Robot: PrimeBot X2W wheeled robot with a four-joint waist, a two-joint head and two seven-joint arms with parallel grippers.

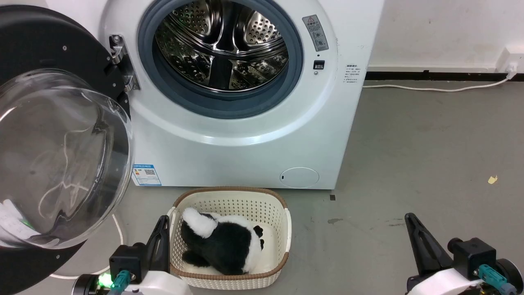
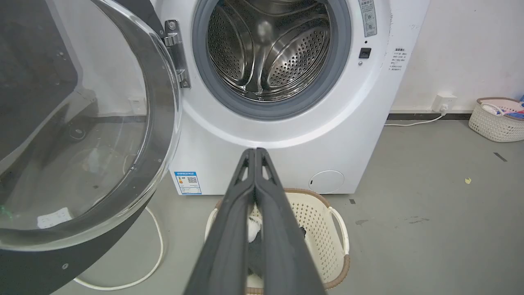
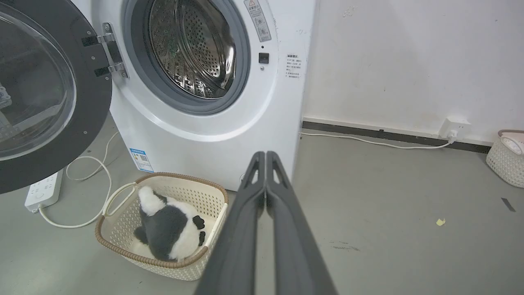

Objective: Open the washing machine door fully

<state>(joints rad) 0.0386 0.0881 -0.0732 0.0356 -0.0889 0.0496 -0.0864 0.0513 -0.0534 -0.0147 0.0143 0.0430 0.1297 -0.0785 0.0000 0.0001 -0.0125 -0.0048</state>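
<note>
Hanging up and left of your left gripper [image 2: 256, 151], the washing machine door [image 2: 82, 135] stands open beside the washing machine [image 2: 286, 135]; its glass bowl bulges toward you, its hinge [image 2: 177, 53] running upright; your left arm is nearer; both it and the right gripper [image 3: 265, 153] are pressed together, empty.

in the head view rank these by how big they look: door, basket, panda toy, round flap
1. door: largest, though it is nearest the camera and cut off by the edge
2. basket
3. panda toy, lying in the basket
4. round flap: smallest
</note>
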